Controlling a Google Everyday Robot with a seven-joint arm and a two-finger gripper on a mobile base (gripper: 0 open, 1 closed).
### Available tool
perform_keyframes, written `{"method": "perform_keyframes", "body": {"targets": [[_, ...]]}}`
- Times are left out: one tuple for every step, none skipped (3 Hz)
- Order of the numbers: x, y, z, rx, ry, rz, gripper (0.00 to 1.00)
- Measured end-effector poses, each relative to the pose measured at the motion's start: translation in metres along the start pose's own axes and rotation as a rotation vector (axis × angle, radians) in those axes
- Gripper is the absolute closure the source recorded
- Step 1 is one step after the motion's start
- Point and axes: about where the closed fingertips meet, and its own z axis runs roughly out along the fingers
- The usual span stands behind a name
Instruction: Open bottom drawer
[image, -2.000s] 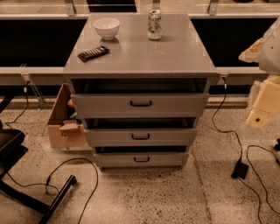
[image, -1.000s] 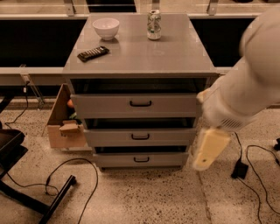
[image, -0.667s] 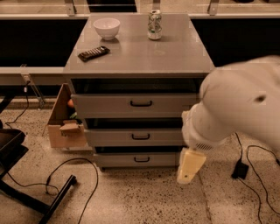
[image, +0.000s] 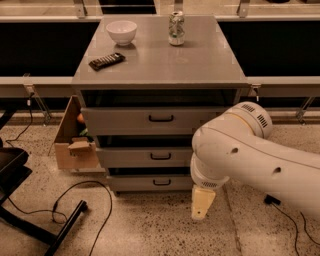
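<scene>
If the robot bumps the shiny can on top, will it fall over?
Probably. The can stands upright, tall and narrow, so a high bump would likely tip it. Its round side might then roll on the flat grey top. Little danger now, though: the gripper hangs low, beside the bottom drawer.

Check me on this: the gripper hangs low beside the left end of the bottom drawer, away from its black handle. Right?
Not quite: the side is wrong. The camera view shows the gripper hanging low beside the right end of the bottom drawer, away from its black handle.
</scene>
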Motion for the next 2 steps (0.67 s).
{"method": "perform_keyframes", "body": {"targets": [[0.0, 0.0, 0.0, -0.001, -0.002, -0.002, 0.0], [0.006, 0.0, 0.023, -0.032, 0.05, 0.011, 0.0]]}}
